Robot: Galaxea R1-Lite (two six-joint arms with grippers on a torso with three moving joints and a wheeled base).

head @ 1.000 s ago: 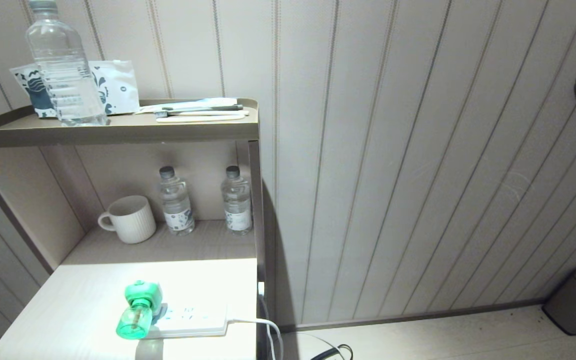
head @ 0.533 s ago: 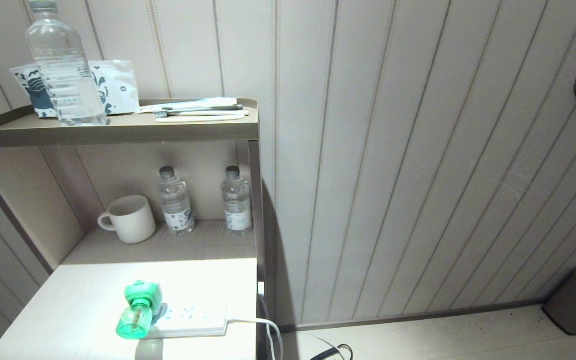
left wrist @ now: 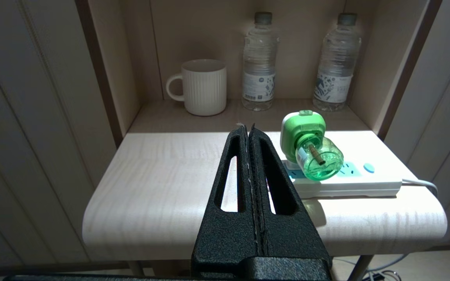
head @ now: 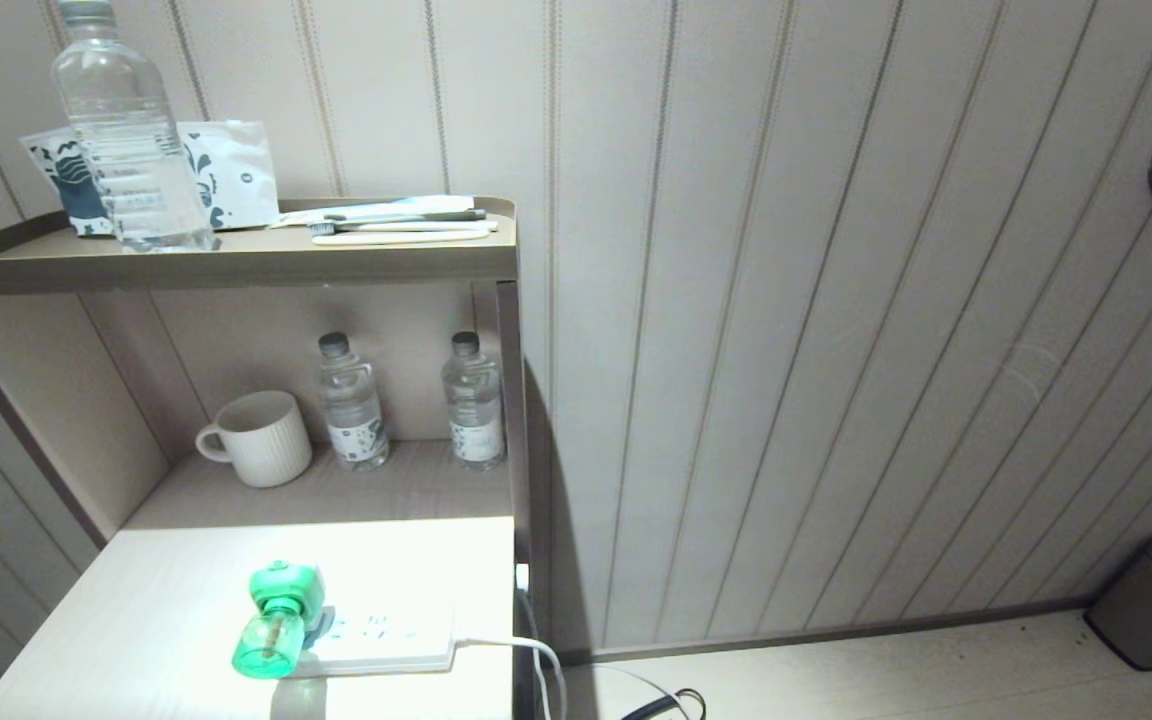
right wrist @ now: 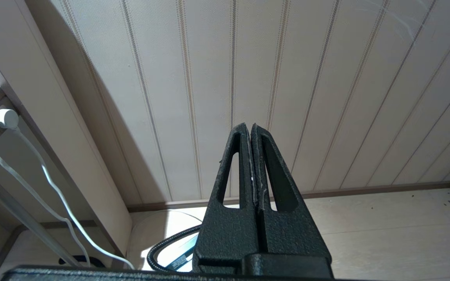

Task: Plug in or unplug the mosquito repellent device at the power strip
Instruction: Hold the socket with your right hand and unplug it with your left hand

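The mosquito repellent device, a green head with a translucent green bottle, stands plugged into the left end of the white power strip on the low white table. Seen from the left wrist, the device rests on the strip, with its bottle pointing toward the camera. My left gripper is shut and empty, short of the table and to the left of the device. My right gripper is shut and empty, facing the panelled wall off the table's right. Neither arm shows in the head view.
A white mug and two water bottles stand on the shelf behind the table. A large bottle and toothbrushes sit on the top shelf. The strip's white cord drops off the right edge. A bin stands at the far right.
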